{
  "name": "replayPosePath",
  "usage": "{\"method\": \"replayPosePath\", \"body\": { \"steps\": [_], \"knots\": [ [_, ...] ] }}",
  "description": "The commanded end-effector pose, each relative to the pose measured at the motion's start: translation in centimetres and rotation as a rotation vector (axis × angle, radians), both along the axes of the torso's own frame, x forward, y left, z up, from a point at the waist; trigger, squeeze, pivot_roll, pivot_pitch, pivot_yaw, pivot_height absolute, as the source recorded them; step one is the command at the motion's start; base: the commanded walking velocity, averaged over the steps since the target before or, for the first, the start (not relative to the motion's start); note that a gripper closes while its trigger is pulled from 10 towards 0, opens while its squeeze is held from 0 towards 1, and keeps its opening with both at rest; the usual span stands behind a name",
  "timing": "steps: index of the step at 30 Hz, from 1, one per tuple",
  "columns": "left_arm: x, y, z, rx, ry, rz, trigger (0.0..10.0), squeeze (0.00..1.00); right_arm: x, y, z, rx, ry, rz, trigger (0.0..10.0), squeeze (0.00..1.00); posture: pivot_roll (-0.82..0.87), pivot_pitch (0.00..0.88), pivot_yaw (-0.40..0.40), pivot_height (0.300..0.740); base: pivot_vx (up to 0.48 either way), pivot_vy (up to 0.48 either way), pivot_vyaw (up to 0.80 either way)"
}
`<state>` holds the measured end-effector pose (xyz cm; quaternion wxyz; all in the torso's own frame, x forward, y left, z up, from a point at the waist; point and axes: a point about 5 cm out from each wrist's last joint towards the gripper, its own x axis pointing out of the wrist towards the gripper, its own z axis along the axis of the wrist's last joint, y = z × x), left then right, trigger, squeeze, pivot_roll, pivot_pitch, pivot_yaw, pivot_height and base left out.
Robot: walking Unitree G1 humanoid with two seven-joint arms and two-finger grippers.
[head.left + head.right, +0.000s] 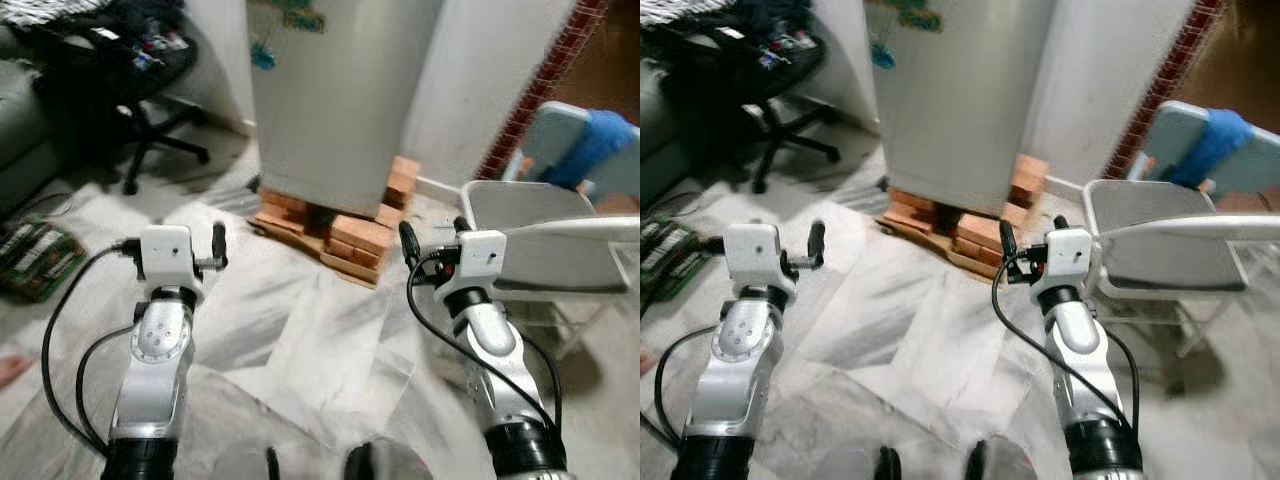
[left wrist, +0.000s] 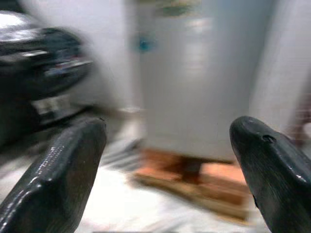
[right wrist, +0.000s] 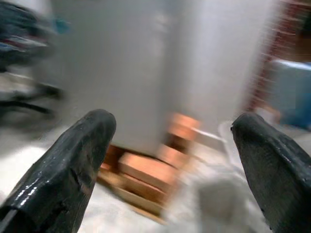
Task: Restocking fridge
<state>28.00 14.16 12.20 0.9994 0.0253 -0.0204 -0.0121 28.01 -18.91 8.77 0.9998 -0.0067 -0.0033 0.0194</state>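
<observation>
Straight ahead, the grey fridge stands closed on a stack of bricks over the pale marble floor. An office chair sits to its left, a folding chair to its right. Both the left gripper and right gripper are held forward, fingers spread wide and empty.
</observation>
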Motion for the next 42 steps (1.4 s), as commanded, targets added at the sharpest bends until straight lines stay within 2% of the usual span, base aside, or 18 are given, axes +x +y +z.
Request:
{"method": "replayPosePath", "body": {
  "steps": [1, 10, 14, 18, 23, 26, 31, 37, 42],
  "knots": [
    [-0.5, 1.7, -1.0, 0.037, 0.034, 0.037, 10.0, 0.00, 0.0, 0.4, 0.2, 0.015, -0.014, 0.001, 10.0, 0.00, 0.06, 0.065, -0.016, 0.740, 0.000, 0.480, -0.71],
    [-1.3, 3.3, -2.4, 0.042, 0.078, 0.102, 10.0, 0.00, 0.6, 0.5, 0.3, 0.016, -0.022, 0.007, 10.0, 0.00, 0.06, 0.018, -0.027, 0.740, 0.000, 0.480, -0.58],
    [-1.3, 3.2, -2.6, 0.049, 0.078, 0.083, 10.0, 0.00, 0.4, 0.3, 0.0, 0.022, -0.006, -0.004, 10.0, 0.00, 0.06, 0.008, -0.033, 0.740, 0.000, 0.480, -0.51],
    [-0.7, 3.2, -2.4, 0.050, 0.066, 0.081, 10.0, 0.00, 1.3, -0.3, 0.8, 0.034, -0.033, -0.038, 10.0, 0.00, 0.06, 0.000, -0.042, 0.740, 0.000, 0.480, 0.00],
    [-0.5, 3.6, -2.2, 0.074, 0.046, 0.081, 10.0, 0.00, 1.5, 0.8, 0.3, 0.030, -0.026, -0.006, 10.0, 0.00, 0.09, 0.000, -0.041, 0.740, 0.000, 0.480, 0.00],
    [-0.8, 3.8, -2.6, 0.114, 0.044, 0.062, 10.0, 0.00, 1.7, 1.3, 0.2, 0.035, -0.027, -0.004, 10.0, 0.00, 0.10, 0.000, -0.034, 0.740, 0.000, 0.480, 0.00],
    [-1.0, 4.2, -3.1, 0.117, 0.057, 0.066, 10.0, 0.00, 1.8, 1.3, 0.0, 0.046, -0.029, -0.024, 10.0, 0.00, 0.10, 0.000, -0.022, 0.740, 0.000, 0.480, 0.00],
    [-0.3, 3.8, -2.9, 0.108, 0.041, 0.046, 10.0, 0.00, 1.9, 1.3, 0.0, 0.038, -0.030, -0.028, 10.0, 0.00, 0.09, 0.000, -0.026, 0.740, 0.000, 0.480, -0.68],
    [-0.3, 3.6, -2.9, 0.096, 0.038, 0.042, 10.0, 0.00, 1.9, 1.0, 0.0, 0.029, -0.035, -0.028, 10.0, 0.00, 0.08, 0.000, -0.026, 0.740, 0.000, 0.480, -0.80]
  ]
}}
